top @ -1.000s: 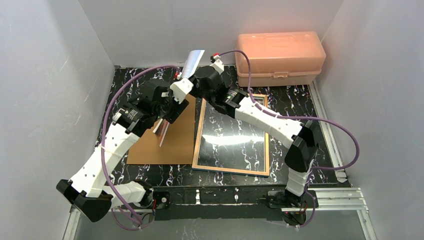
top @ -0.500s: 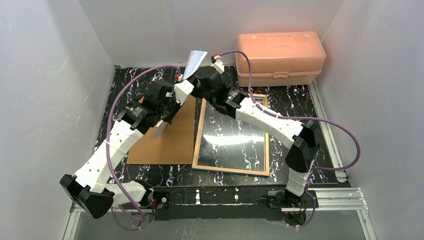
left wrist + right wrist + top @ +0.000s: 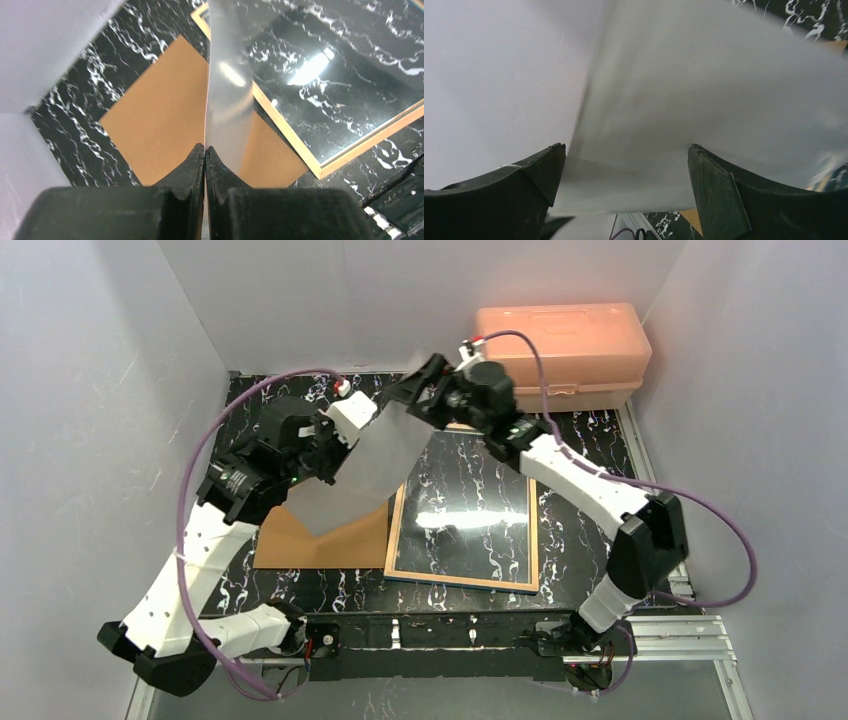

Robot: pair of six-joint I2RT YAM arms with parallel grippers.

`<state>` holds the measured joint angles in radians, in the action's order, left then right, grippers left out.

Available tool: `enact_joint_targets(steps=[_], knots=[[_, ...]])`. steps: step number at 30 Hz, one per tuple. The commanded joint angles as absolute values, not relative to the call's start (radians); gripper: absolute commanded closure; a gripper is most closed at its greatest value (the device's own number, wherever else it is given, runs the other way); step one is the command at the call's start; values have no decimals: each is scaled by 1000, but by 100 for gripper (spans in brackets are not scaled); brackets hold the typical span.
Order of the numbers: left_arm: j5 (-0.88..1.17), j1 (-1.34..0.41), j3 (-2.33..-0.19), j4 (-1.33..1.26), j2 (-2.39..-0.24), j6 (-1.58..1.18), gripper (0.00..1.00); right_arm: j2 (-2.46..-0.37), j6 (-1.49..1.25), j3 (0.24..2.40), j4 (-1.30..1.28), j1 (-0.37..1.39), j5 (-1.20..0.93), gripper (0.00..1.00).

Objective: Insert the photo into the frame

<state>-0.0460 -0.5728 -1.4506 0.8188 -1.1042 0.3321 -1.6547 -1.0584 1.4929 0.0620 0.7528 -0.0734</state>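
Note:
The photo [image 3: 360, 475] hangs in the air with its plain white back toward the top camera, tilted over the brown board and the frame's left edge. My left gripper [image 3: 343, 435] is shut on its upper left edge; in the left wrist view the sheet [image 3: 227, 100] rises edge-on from the closed jaws of that gripper [image 3: 205, 147]. My right gripper [image 3: 415, 388] stands open just beyond the sheet's far corner, and the white sheet [image 3: 704, 100] fills the space in front of its spread fingers [image 3: 626, 147]. The frame [image 3: 460, 580] lies flat on the table, wood-coloured edge up around its glass pane.
A brown backing board [image 3: 320, 540] lies flat left of the frame, partly under the photo. A pink plastic box [image 3: 560, 355] stands at the back right against the wall. White walls close in the black marbled table on three sides.
My left gripper closed on the photo and my right gripper let go and drew back to the right. The photo swung down from upright to a tilt over the board.

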Motion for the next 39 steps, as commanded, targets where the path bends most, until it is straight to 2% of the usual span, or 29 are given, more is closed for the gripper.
enact_joint_targets(steps=[1,6,13,17,23,30,35,39], knots=[[-10,-577,-1557,800,-1069,381,100,-1490,-1006,1332,389,622,-454,1],[0,-577,-1742,828,-1127,363,100,-1375,-897,1176,388,537,-528,1],[40,-577,-1917,861,-1199,321,100,-1254,-952,910,590,512,-457,1],[38,-577,-1915,874,-1215,342,100,-1238,-905,938,538,484,-426,1],[33,-577,-1870,874,-1194,339,100,-1247,-799,1108,372,405,-381,1],[79,-577,-1978,829,-1213,228,100,-1285,-787,1090,177,346,-249,1],[109,-577,-2007,643,-1183,145,100,-1299,-895,932,284,331,-249,1],[122,-577,-2109,655,-1226,92,100,-1305,-941,871,409,360,-269,1]])
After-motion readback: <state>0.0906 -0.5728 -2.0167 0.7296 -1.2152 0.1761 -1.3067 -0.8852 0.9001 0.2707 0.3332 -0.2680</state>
